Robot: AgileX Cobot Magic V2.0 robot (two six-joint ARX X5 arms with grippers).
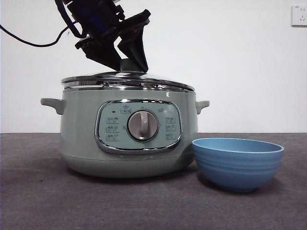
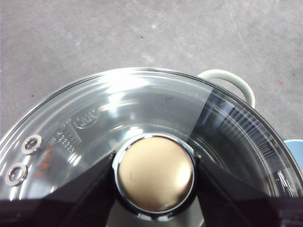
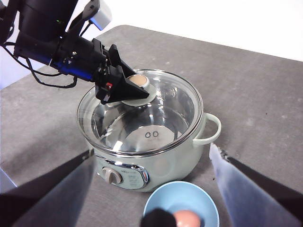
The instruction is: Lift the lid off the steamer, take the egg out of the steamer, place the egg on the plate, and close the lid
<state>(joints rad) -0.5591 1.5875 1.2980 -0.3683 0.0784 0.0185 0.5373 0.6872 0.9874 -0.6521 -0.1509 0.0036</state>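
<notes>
The glass lid (image 1: 127, 79) sits on the sage-green steamer (image 1: 81, 139). My left gripper (image 1: 127, 60) comes down from the upper left and is shut on the lid's knob (image 2: 155, 176), one jaw on each side. The right wrist view shows the same grip (image 3: 125, 90) on the lid (image 3: 156, 118). My right gripper (image 3: 151, 151) is open and empty, hovering high above the steamer's front and the blue plate (image 3: 156, 203). A pinkish egg (image 3: 187, 218) lies in the plate. The plate (image 1: 237, 163) stands to the right of the steamer; its inside is hidden in the front view.
The steamer's side handle (image 2: 232, 80) sticks out past the lid's rim. Two steam vents (image 2: 21, 158) sit near the lid's edge. The dark grey table (image 1: 48, 201) runs in front. A wall socket (image 1: 298, 15) is at the upper right.
</notes>
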